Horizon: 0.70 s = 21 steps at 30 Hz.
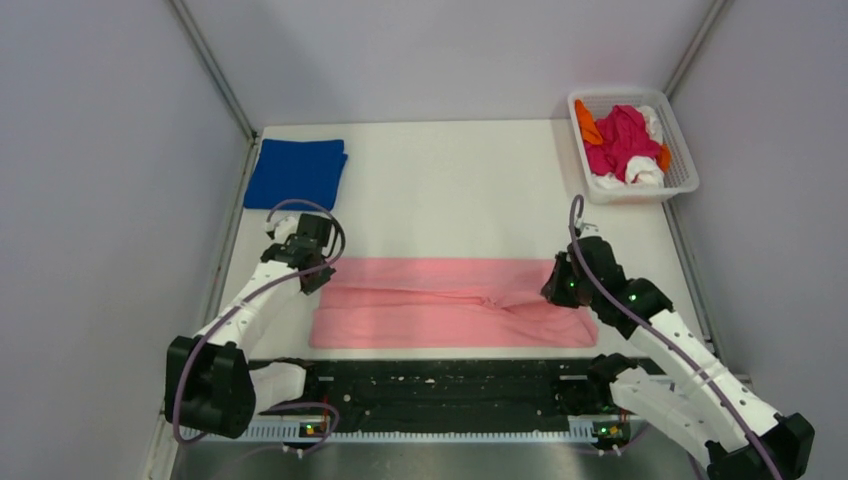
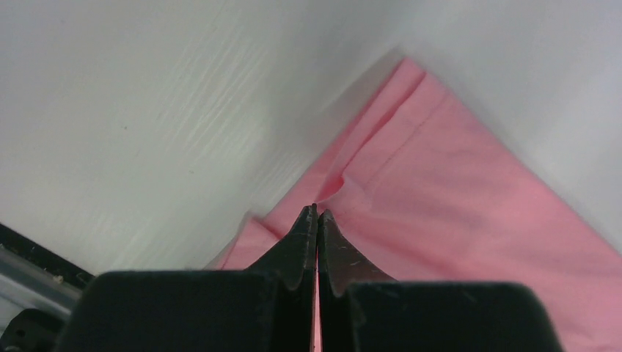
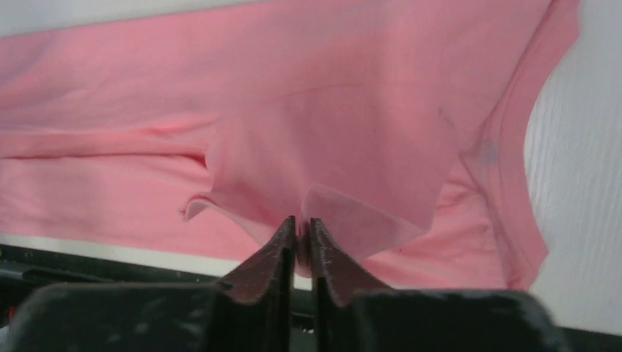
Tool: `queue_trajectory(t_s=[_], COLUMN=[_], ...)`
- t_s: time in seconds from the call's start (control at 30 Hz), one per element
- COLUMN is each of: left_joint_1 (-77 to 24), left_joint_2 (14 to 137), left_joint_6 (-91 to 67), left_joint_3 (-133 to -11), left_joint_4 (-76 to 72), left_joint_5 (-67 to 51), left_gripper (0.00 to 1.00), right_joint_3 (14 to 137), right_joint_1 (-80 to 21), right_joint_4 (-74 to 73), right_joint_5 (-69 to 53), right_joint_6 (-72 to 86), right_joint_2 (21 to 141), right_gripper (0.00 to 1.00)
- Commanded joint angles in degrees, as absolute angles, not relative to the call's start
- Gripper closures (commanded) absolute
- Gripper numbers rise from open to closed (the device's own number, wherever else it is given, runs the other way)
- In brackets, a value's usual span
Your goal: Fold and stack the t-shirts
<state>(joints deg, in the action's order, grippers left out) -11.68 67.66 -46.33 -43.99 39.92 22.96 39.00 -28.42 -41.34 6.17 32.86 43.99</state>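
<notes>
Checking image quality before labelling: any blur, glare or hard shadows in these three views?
Top external: even light, sharp, shadows faint around the pink t-shirt. Left wrist: streaky sheen on the table, and the shirt's far corner is blurred. Right wrist: fabric slightly soft throughout, the right gripper in front is blurrier, no glare.

Left gripper (image 2: 317, 214): jaws pressed fully together, arm bent at the elbow, wrist angled down. Right gripper (image 3: 301, 224): jaws nearly closed, pinching a fold of the pink t-shirt (image 3: 352, 110) right at its fingertips. Right arm reaches forward, wrist pitched down.
</notes>
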Motion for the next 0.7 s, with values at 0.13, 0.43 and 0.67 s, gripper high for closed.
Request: queue_trajectory(t_s=[0.13, 0.43, 0.67], left_joint_1=[-11.69, -11.69, -13.53], left_joint_2=[64.79, 61.93, 67.44], left_joint_6=[-51.79, -47.18, -43.57], left_joint_3=[-41.73, -49.25, -46.32], left_joint_4=[45.27, 44.10, 33.28], left_joint_5=[26.72, 18.76, 2.18], left_gripper=[0.53, 0.16, 0.09], right_joint_3=[33.36, 37.22, 36.86], right_joint_1=[-32.76, -32.96, -32.96], right_joint_4=[-49.41, -46.62, -29.27], right_joint_5=[-1.84, 2.42, -5.69], right_joint_6=[42.14, 39.55, 38.80], right_joint_2=[41.48, 41.31, 51.05], right_gripper=[0.58, 0.08, 0.03])
